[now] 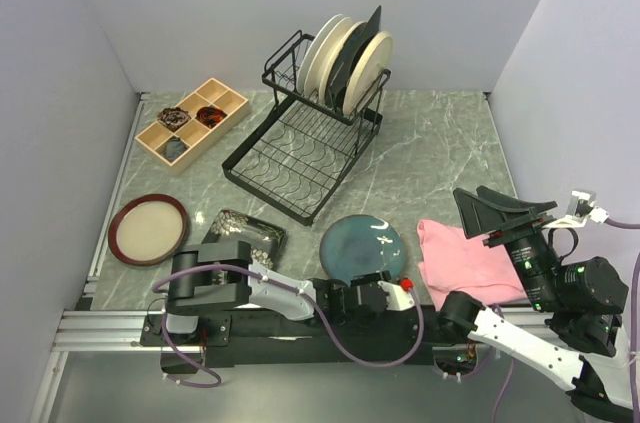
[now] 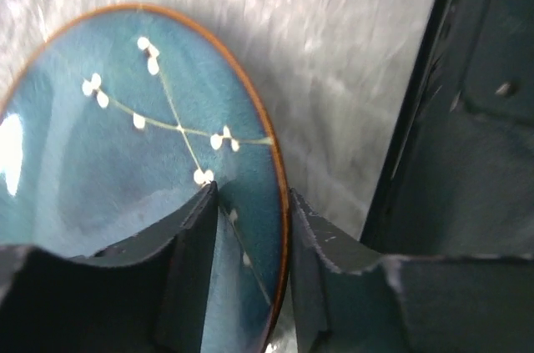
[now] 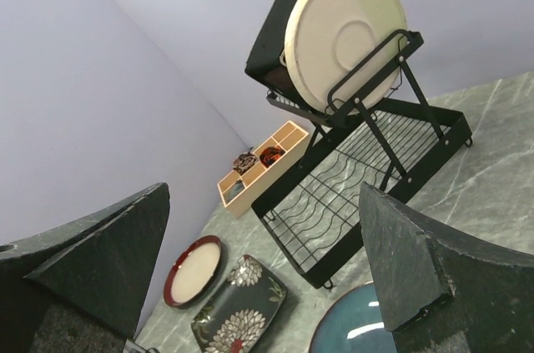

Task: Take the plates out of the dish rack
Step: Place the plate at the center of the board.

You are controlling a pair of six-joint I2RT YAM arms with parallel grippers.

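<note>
Mostly cream plates (image 1: 352, 61) upright, black wire dish rack (image 1: 296, 165), teal plate (image 1: 358, 241) flat

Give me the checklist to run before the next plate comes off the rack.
1. Teal plate set down on the table: ok, it lies flat near the front edge.
2. Left tool clear of the teal plate: cannot tell; its fingers stand apart but astride the rim.
3. Right tool ready to grasp: ok, jaws wide and holding nothing, facing the rack.
4. Dish rack emptied: not ok; several plates stand upright in its upper frame.
5. Room for another plate: ok, bare table shows between the dish rack and the pink cloth.
</note>
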